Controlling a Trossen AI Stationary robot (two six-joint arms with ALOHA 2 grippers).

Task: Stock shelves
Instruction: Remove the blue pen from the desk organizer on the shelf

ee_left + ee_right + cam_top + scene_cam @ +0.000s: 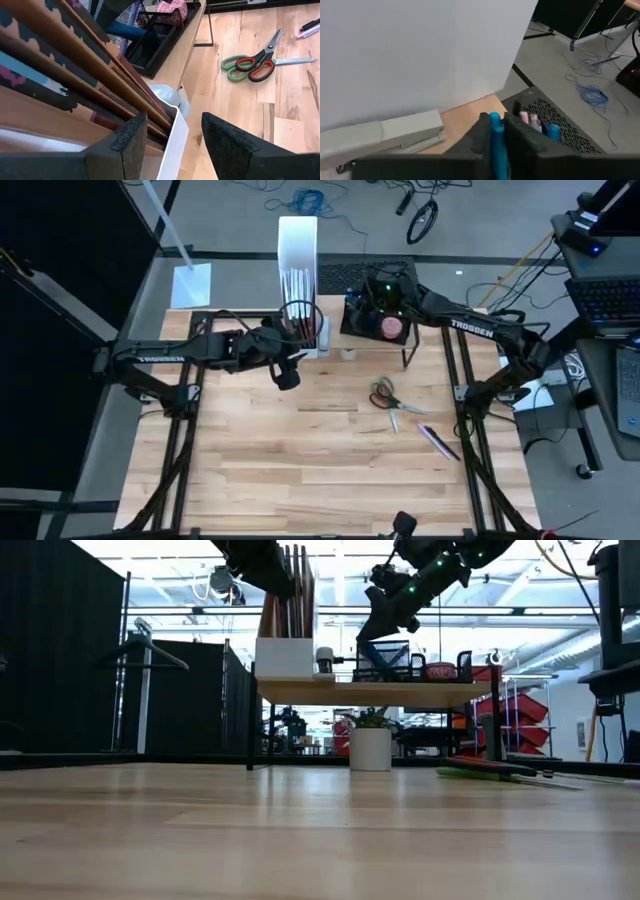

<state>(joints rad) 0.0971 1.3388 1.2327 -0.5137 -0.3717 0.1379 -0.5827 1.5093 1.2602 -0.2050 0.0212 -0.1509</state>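
Note:
The shelves point(370, 692), a light-wood top on black legs, stand at the table's far side. On them are a white file box point(298, 250) of folders point(75, 75), a black organizer tray point(555, 127) and a grey stapler point(385, 136). My left gripper point(170, 145) is open above the file box, one finger on either side of the box's white wall point(175, 135); no touch shows. My right gripper point(495, 137) hangs over the tray, shut on a blue pen point(495, 131). My right gripper pinches the blue pen between its two fingers; the pen's end point(494, 119) pokes out just past the fingertips. The pen lies along the fingers, which slant down toward the organizer tray point(395, 660). Its lower end is down in the tray.
Green and red scissors point(385, 395) and two pens point(437, 440) lie on the table right of centre. More pens point(532, 120) stand in the tray. A red-pink round thing point(392, 327) sits at the tray's near side.

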